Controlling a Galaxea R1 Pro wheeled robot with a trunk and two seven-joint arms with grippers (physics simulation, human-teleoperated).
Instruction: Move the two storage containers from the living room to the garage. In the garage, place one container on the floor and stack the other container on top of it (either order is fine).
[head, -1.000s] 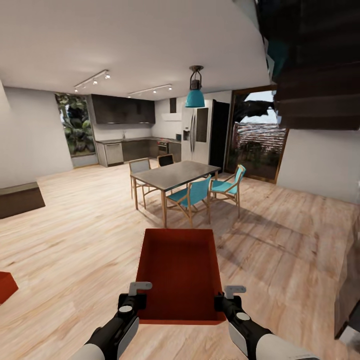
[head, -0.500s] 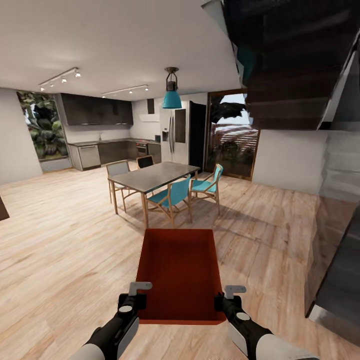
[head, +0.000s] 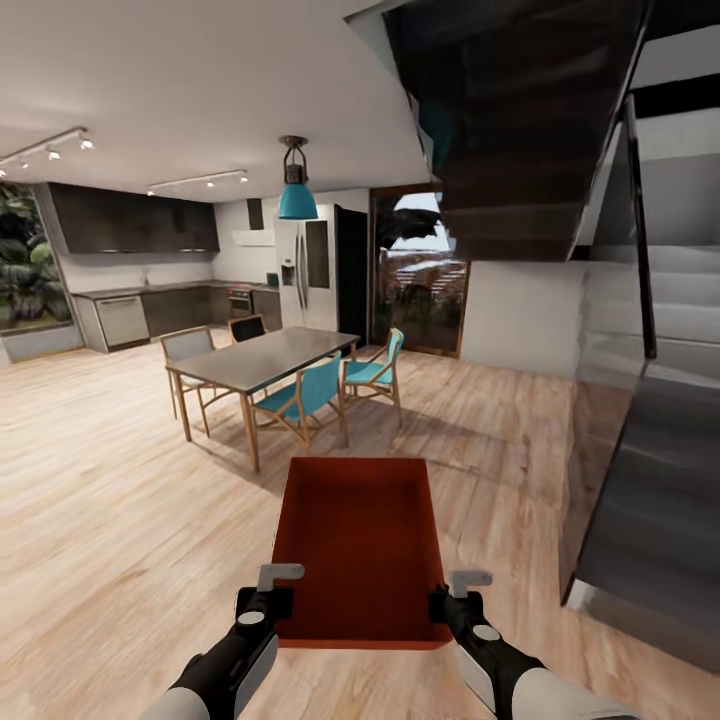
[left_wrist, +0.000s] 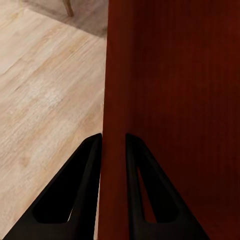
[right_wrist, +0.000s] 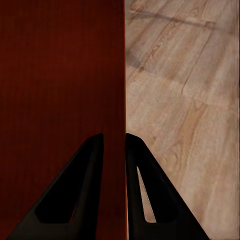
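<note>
Nearest us, our left gripper (head: 268, 592) is clamped on the left wall of the red box (head: 358, 545), our right gripper (head: 452, 597) on its right wall; both wrist views show a thin wall pinched between two fingers, with no gap visible. The box hangs level in front of us, clear of the wood floor (head: 110, 520), so it is carried, not resting. We judge the thin-wall pinch the weak point: a hard turn or uneven arm motion could twist it loose. Just right, the staircase (head: 650, 500) crowds our path. Farther off, the dining table (head: 262, 360) and blue chairs (head: 312, 392) stand ahead; a swing could clip them.
</note>
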